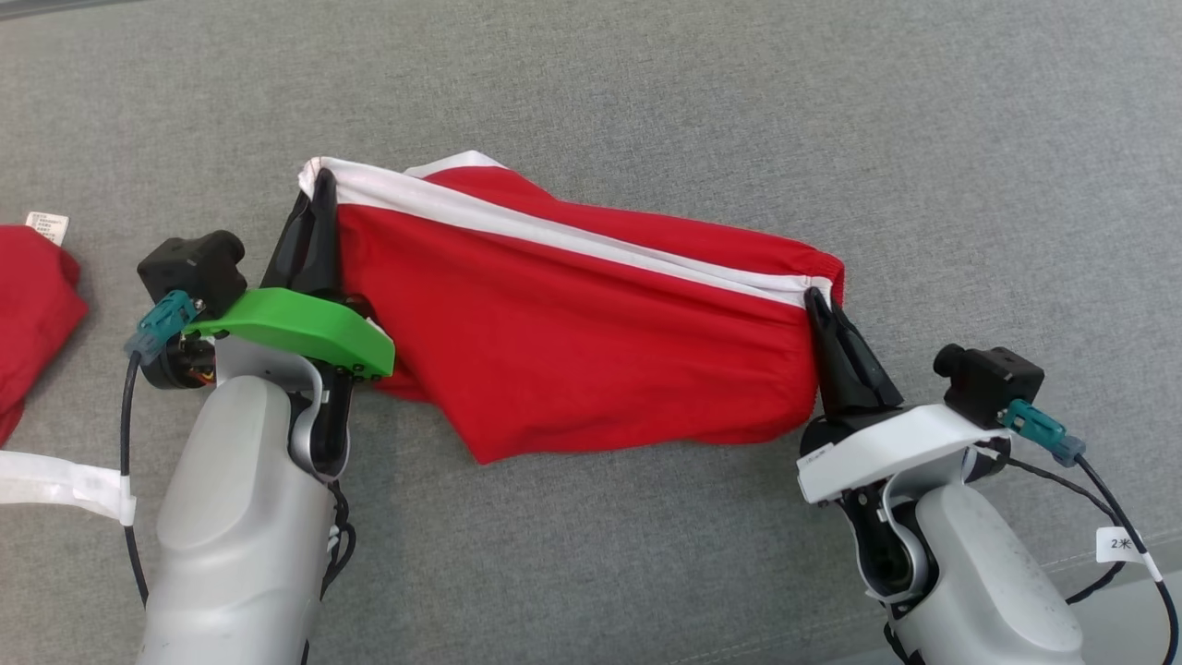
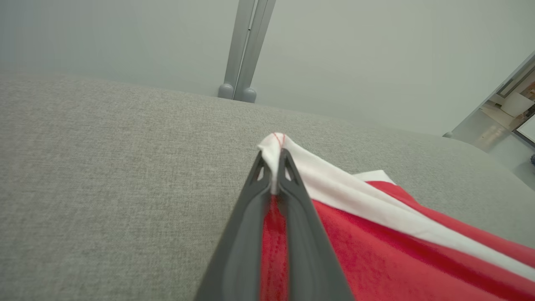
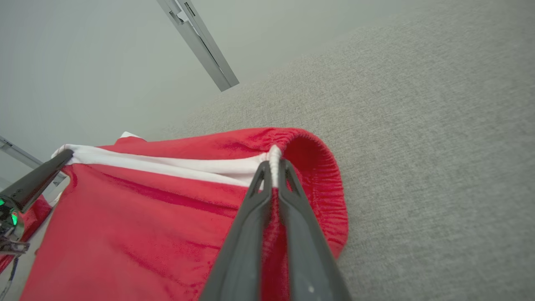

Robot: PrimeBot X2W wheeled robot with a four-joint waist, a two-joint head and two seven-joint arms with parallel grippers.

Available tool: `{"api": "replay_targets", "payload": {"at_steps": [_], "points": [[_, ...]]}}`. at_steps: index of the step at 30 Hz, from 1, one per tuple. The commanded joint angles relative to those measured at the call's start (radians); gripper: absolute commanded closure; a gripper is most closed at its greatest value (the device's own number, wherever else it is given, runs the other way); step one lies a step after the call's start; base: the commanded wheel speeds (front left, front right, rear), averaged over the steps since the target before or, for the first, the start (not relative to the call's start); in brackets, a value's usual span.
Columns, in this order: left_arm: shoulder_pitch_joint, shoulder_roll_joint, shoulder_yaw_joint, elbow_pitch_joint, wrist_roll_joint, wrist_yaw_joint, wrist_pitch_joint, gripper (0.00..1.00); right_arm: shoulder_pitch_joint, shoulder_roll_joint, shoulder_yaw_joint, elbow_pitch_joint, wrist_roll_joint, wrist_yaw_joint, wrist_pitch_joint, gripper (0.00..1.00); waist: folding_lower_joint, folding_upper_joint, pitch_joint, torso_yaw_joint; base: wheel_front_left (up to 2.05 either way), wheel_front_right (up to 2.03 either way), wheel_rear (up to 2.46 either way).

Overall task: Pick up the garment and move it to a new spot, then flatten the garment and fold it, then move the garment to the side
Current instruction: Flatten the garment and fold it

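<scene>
The garment (image 1: 572, 342) is red shorts with a white side stripe, stretched between both grippers above the grey cloth surface (image 1: 646, 92). My left gripper (image 1: 321, 189) is shut on the white hem corner at the garment's left end; the left wrist view has its fingers (image 2: 288, 196) pinching that white edge (image 2: 273, 146). At the elastic waistband end on the right, my right gripper (image 1: 817, 300) is shut on the garment (image 3: 146, 217), the white stripe (image 3: 273, 161) caught between the fingertips. The lower corner of the fabric hangs to a point near the surface.
A second red garment (image 1: 32, 296) with a white label lies at the far left edge of the surface. A white strap (image 1: 55, 485) crosses the lower left. A grey metal post (image 2: 244, 50) stands beyond the surface's far edge against a pale wall.
</scene>
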Motion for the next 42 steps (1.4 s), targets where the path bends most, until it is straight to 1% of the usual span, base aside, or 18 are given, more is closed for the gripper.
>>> {"api": "replay_targets", "payload": {"at_steps": [1, 6, 10, 17, 21, 26, 28, 33, 39, 42], "points": [[-0.017, 0.005, 0.011, 0.005, 0.009, -0.002, -0.001, 0.0, -0.002, -0.003, -0.011, 0.002, 0.0, -0.002, -0.003, 0.0, 0.0, 0.0, -0.004, 0.001, 0.0, 0.0, 0.0], [0.009, 0.003, -0.008, 0.002, 0.016, -0.002, -0.001, 0.0, 0.029, -0.002, -0.036, -0.019, -0.018, -0.001, -0.003, 0.0, 0.0, 0.0, -0.024, 0.007, 0.0, 0.0, 0.0], [0.045, 0.022, -0.047, -0.026, 0.002, -0.002, -0.001, 0.0, 0.063, -0.003, -0.063, -0.052, -0.039, -0.001, -0.003, 0.0, 0.0, 0.0, -0.049, 0.015, 0.0, 0.0, 0.0], [0.172, 0.057, -0.057, -0.179, -0.037, -0.003, -0.001, 0.0, 0.155, -0.003, -0.141, -0.121, -0.116, -0.001, -0.003, 0.0, 0.0, 0.0, -0.099, 0.033, 0.0, 0.0, 0.0], [0.28, 0.063, -0.042, -0.289, -0.019, -0.003, -0.001, 0.0, 0.194, -0.002, -0.182, -0.118, -0.158, -0.001, -0.003, 0.0, 0.0, 0.0, -0.124, 0.046, 0.0, 0.0, 0.0], [0.425, 0.033, -0.019, -0.409, -0.009, -0.003, -0.001, 0.0, 0.196, -0.002, -0.188, -0.096, -0.168, -0.001, 0.051, 0.0, 0.0, 0.0, -0.144, 0.07, 0.0, 0.0, 0.0], [0.467, 0.022, -0.011, -0.446, 0.002, 0.0, -0.001, 0.0, 0.184, -0.002, -0.174, -0.095, -0.167, -0.001, 0.073, 0.0, 0.0, 0.0, -0.15, 0.086, 0.0, 0.0, 0.0], [0.538, -0.002, 0.008, -0.511, -0.009, 0.013, -0.001, 0.0, 0.149, -0.003, -0.134, -0.098, -0.17, -0.001, 0.115, 0.0, 0.0, 0.0, -0.161, 0.126, 0.0, 0.0, 0.0], [0.57, -0.009, -0.002, -0.554, -0.024, 0.025, -0.001, 0.0, 0.116, -0.002, -0.184, -0.032, -0.239, -0.001, 0.216, 0.0, 0.0, 0.0, -0.167, 0.173, 0.0, 0.0, 0.0], [0.57, -0.009, -0.014, -0.57, -0.043, 0.038, -0.001, 0.0, 0.102, -0.003, -0.211, 0.009, -0.258, -0.001, 0.262, 0.0, 0.0, 0.0, -0.169, 0.192, 0.0, 0.0, 0.0]]}}
